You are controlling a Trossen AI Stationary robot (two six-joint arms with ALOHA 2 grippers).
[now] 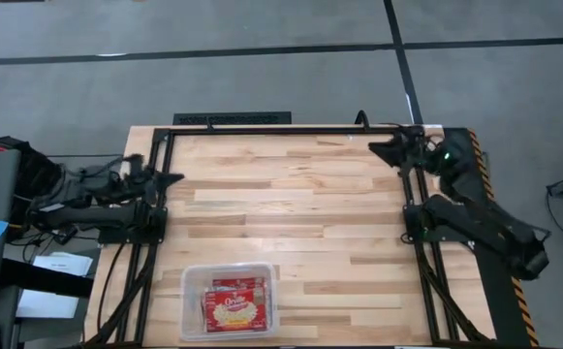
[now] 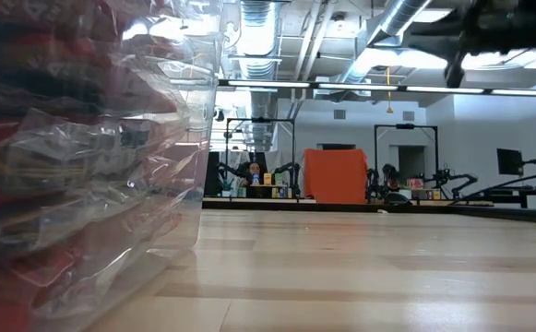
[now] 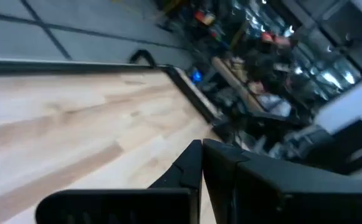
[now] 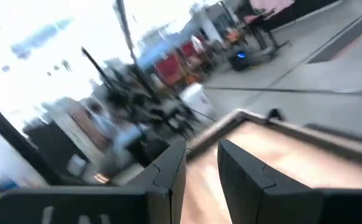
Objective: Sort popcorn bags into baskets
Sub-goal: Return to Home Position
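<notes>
Red popcorn bags (image 1: 233, 306) lie in the clear rectangular plastic tub (image 1: 192, 281).
Left gripper (image 1: 174, 178): fingers pressed together; right gripper (image 1: 375, 148): fingers slightly spread.

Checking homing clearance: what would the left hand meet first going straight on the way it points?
Only open table lies ahead of the left hand; farther across, perhaps the right arm, height unclear.

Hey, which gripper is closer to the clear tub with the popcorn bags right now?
Left. The left gripper is at the left side of the table, fairly close to the clear tub. The right gripper is at the diagonally opposite corner, much farther off.
</notes>
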